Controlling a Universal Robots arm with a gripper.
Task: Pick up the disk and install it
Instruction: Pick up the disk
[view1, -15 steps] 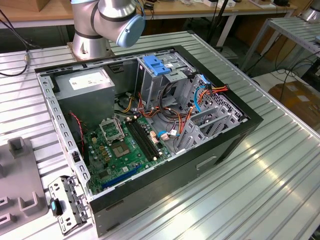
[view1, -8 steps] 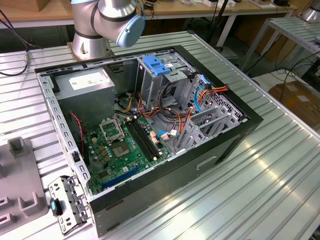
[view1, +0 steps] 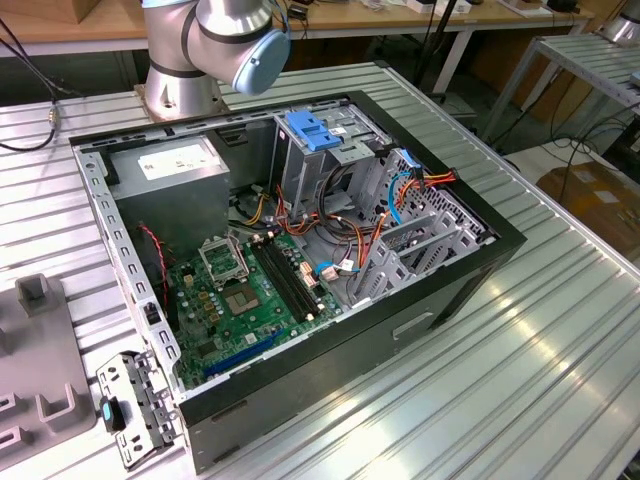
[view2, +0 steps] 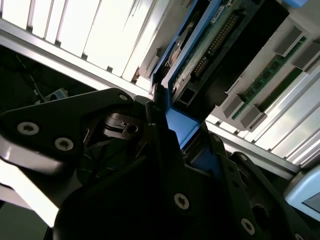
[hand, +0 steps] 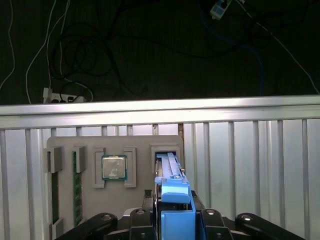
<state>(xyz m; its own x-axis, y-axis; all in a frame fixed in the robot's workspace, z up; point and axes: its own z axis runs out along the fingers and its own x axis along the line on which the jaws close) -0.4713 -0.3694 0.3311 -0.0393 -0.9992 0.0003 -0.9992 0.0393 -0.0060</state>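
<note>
Ribbed aluminium makes up the tabletop (hand: 250, 165), with a dark floor and loose cables beyond its far edge. On it lies a grey parts tray (hand: 140, 145), and the disk (hand: 167, 167) stands on its thin edge in one of that tray's slots. Its long axis runs along the tabletop's ribs, parallel with the memory sticks (hand: 77, 185) slotted nearby. The second wrist view shows the disk's (view2: 200, 55) green circuit side and connector row, edged by a blue rail. The gripper (hand: 175, 220) sits directly over the end of the disk nearest the wrist, so the disk's length runs straight away from it. The fingers (hand: 205, 220) straddle the narrow thickness and appear pressed onto the blue rail from both sides, pinching it; the blue fills the gap between them in both wrist views. A processor chip (hand: 114, 167) rests in the pocket just beside the disk's slot. In the exterior view the open computer case (view1: 400, 320) lies on the tabletop with a blue bracket (view1: 312, 133) inside.
</note>
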